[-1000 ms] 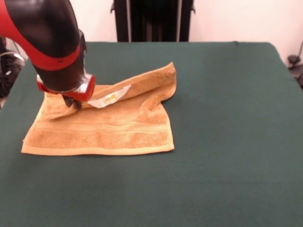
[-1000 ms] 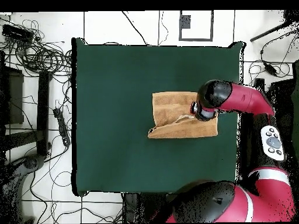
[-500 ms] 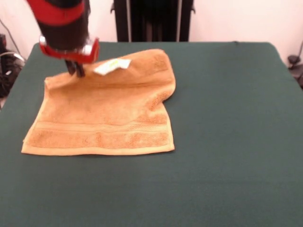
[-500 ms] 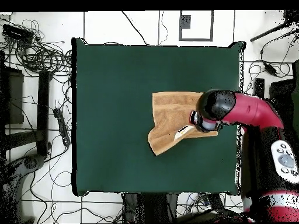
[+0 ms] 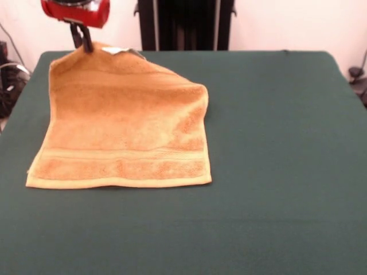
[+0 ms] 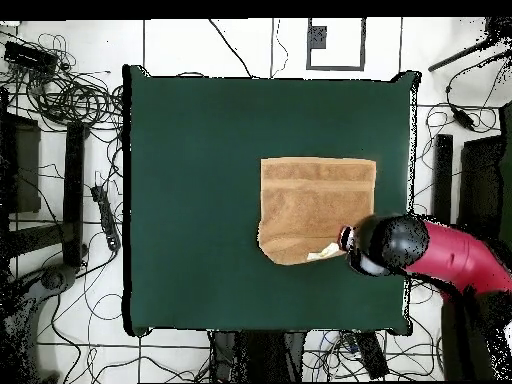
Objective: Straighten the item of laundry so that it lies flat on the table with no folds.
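The orange-tan towel (image 5: 123,132) lies on the dark green table (image 5: 275,143), left of centre in the front view. Its near end with a woven band stripe rests flat. Its far left corner is lifted off the table, held by my gripper (image 5: 81,41), which is shut on it near the top left edge. The small white tag (image 5: 114,50) shows beside the held corner. The far right part of the towel slopes down with a soft fold. In the overhead view the towel (image 6: 312,205) sits right of centre and my gripper (image 6: 348,250) is at its lower right corner, under the arm.
The black pedestal (image 5: 184,24) stands behind the table's far edge. In the overhead view, cables (image 6: 70,95) and equipment lie on the floor left of the table. The red arm (image 6: 455,258) reaches in from the right.
My gripper has risen and drawn back toward the robot with the towel's corner. The folded-over far part has opened out, so more of the towel's length shows.
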You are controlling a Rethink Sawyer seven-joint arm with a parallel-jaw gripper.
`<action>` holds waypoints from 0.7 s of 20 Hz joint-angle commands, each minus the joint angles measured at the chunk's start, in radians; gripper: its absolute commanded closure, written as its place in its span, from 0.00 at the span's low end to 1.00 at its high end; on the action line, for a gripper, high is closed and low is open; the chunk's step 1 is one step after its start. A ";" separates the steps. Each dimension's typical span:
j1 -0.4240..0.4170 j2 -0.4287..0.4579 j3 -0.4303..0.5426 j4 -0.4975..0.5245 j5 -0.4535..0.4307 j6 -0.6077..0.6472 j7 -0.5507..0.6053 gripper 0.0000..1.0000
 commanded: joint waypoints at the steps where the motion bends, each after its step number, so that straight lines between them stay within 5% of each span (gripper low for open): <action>1: -0.069 0.004 0.140 0.299 -0.075 -0.171 -0.193 1.00; 14: -0.089 0.030 0.175 0.294 -0.168 -0.166 -0.158 1.00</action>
